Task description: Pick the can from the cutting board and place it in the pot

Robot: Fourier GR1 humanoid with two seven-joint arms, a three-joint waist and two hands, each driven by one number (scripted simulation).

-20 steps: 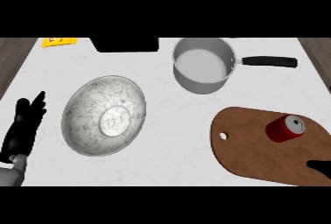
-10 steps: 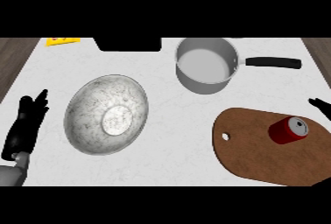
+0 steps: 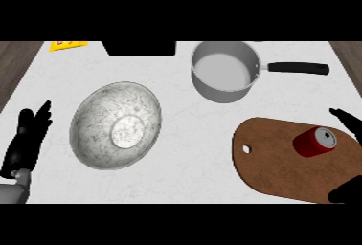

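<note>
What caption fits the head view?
Right hand open beside the red can on the cutting board; pot waits.

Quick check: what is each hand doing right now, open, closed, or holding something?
Left hand: open, fingers straight, resting at the counter's left edge, holding nothing.
Right hand: open, spread around the can on the cutting board, not touching it.

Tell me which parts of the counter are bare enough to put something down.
Bare counter lies between the bowl and the cutting board, and left of the pot, above the bowl. The right side is crowded: the can lies on the board with the right robot hand at that edge. The left robot hand rests open at the left edge.
</note>
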